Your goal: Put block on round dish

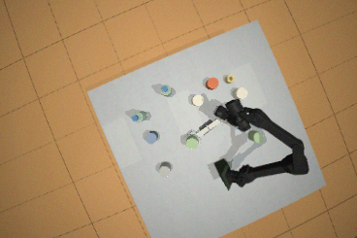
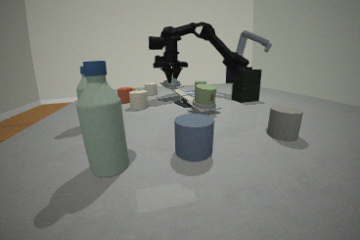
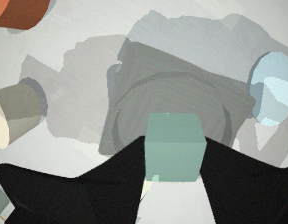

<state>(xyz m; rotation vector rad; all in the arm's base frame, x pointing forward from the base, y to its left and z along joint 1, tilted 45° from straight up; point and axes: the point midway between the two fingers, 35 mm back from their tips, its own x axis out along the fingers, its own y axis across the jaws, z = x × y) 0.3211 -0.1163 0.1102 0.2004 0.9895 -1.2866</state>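
Note:
My gripper is shut on a teal block, which sits between its fingertips at the raised end of the balance. Whether the block still touches that end is hard to tell. One green cup stands on the low end of the balance, nearer the exterior camera. The other green cup stands on the table, off the balance. The pale blue round dish lies right of the balance end in the wrist view, with no cup above it.
Cream cylinders, a red-orange cylinder and a small yellow ring stand around the raised end. Two bottles, a blue cylinder and a grey cylinder stand farther off.

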